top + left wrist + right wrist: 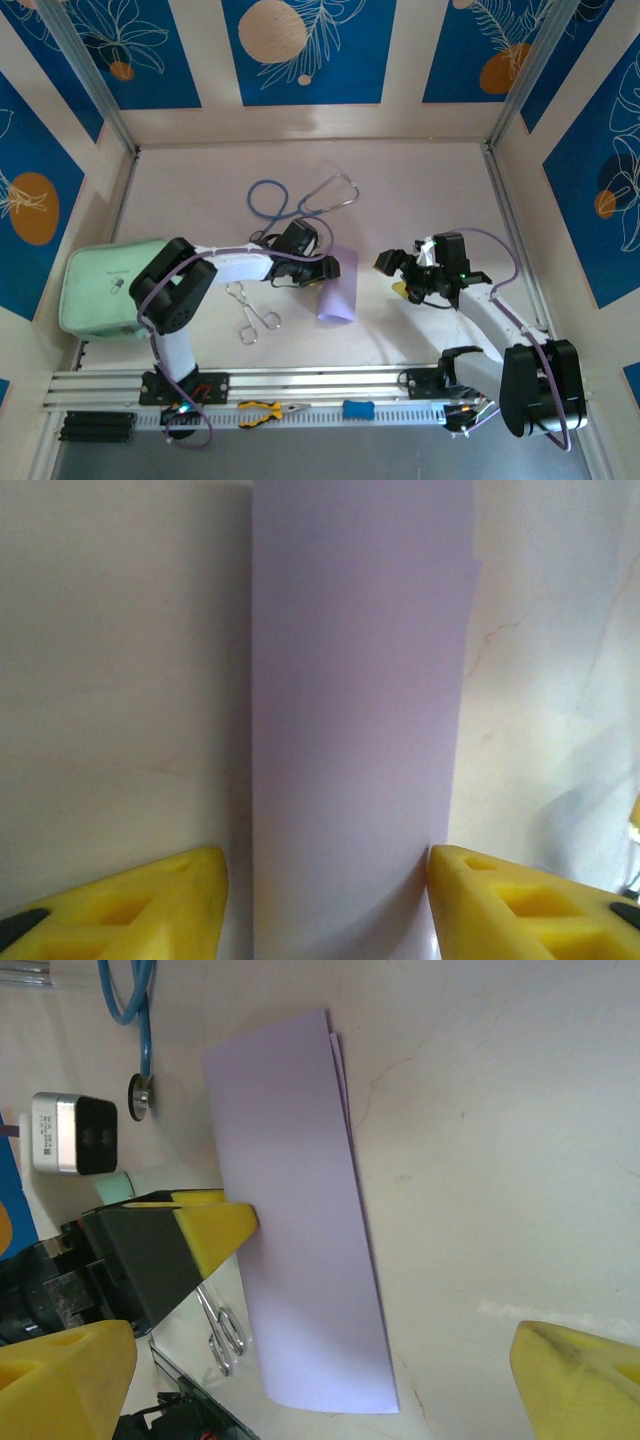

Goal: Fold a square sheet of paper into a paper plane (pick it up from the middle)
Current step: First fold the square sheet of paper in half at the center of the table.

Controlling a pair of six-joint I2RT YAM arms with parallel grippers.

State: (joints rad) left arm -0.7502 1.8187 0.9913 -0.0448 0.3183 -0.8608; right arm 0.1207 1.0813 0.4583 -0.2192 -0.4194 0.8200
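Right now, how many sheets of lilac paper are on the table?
1. A folded lilac sheet lies near the middle of the table, with the open left claw straddling it. Others may be hidden from these views.

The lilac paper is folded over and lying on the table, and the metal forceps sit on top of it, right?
Not quite. The forceps are not on the paper; they lie on the bare table to its left, apart from it, as the top view shows. The rest holds: the paper is folded over and lies on the table.
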